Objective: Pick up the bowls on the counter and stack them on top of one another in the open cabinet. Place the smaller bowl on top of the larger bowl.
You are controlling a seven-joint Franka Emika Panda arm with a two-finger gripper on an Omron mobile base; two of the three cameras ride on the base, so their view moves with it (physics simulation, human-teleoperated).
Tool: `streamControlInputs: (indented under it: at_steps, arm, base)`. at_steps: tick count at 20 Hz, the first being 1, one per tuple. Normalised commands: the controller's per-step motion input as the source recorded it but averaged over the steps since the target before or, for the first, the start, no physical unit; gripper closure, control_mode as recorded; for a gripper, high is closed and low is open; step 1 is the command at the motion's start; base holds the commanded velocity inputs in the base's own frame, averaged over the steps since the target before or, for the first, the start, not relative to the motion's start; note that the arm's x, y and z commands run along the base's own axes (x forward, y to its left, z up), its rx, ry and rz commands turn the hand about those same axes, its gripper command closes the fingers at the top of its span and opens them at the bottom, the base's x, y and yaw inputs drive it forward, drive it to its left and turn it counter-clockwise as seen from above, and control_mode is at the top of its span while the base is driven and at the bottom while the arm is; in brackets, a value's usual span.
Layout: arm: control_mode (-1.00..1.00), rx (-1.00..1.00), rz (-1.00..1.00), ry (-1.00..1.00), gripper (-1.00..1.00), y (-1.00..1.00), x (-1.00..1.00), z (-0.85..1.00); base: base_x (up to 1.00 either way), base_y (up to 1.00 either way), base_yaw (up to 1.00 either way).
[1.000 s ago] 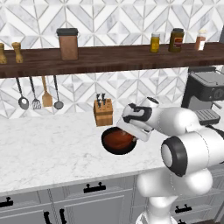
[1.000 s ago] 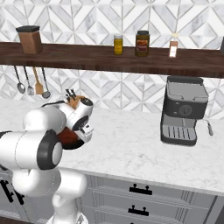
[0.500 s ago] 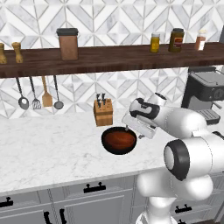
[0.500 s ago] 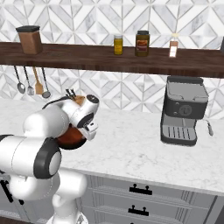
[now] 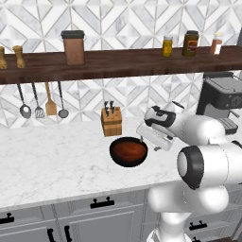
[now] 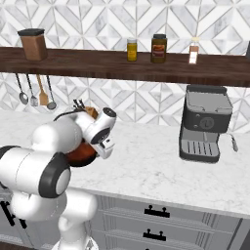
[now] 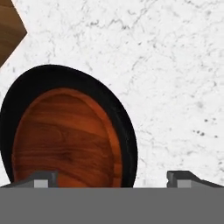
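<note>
Nesting done on the bench (image 5: 56, 160), not the shelf (image 5: 118, 64): red bowl (image 5: 128, 150) sits inside black bowl (image 5: 115, 156), by the knife block (image 5: 112, 122). Fingers (image 7: 111, 177) spread wide, released, just off the rim w/ nothing held. Both bowls upright, mouths up; round, so no long axis.

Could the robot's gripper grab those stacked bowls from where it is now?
Probably yes. The open gripper hovers just above the smaller bowl, nested in the larger bowl on the counter, with nothing between.
</note>
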Motion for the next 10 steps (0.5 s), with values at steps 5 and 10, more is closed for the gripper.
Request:
streamControlInputs:
  at_steps: [5, 10]
  arm:
    - [-1.00, -0.02, 0.01, 0.10, -1.00, 0.00, 0.13, -0.32]
    - [-1.00, -0.04, 0.00, 0.02, -1.00, 0.02, 0.10, -0.26]
  base:
    - [0.00, 0.00, 0.00]
    - [0.00, 0.00, 0.00]
